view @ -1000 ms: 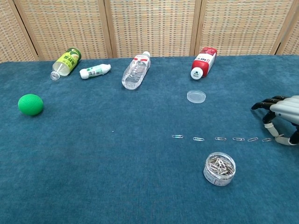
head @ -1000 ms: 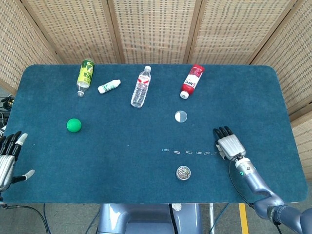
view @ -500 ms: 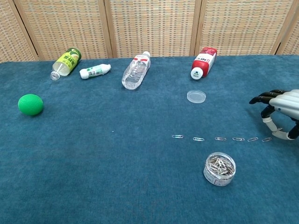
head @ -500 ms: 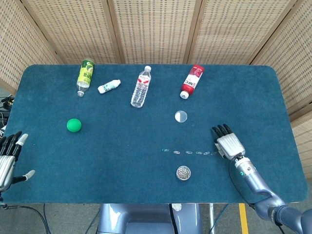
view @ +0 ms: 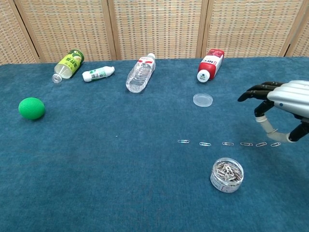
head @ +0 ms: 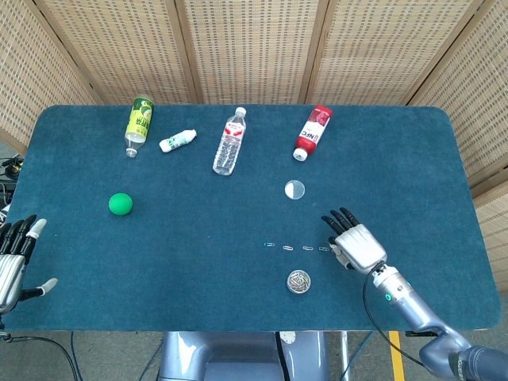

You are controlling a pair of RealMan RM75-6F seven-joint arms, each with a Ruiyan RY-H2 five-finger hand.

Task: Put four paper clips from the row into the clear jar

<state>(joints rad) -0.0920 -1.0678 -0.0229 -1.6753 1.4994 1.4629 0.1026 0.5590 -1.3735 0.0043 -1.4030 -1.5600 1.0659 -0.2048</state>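
A row of several paper clips (view: 227, 143) lies on the blue table, running left to right just beyond the clear jar (view: 227, 175). The jar (head: 298, 281) stands upright, uncapped, and holds a heap of clips. My right hand (view: 280, 104) hovers above the right end of the row, index finger and thumb pinched together. In the head view the right hand (head: 353, 242) covers the rightmost clips of the row (head: 287, 247). My left hand (head: 12, 262) hangs open above the table's left edge, far from the clips.
The jar's clear lid (view: 203, 99) lies behind the row. Along the back lie a red bottle (view: 210, 64), a clear water bottle (view: 141, 72), a small white bottle (view: 98, 73) and a green bottle (view: 68, 63). A green ball (view: 31, 108) sits at the left.
My right hand has moved left along the row and risen, now over its right end. The clips and jar have not moved. The left hand is still.
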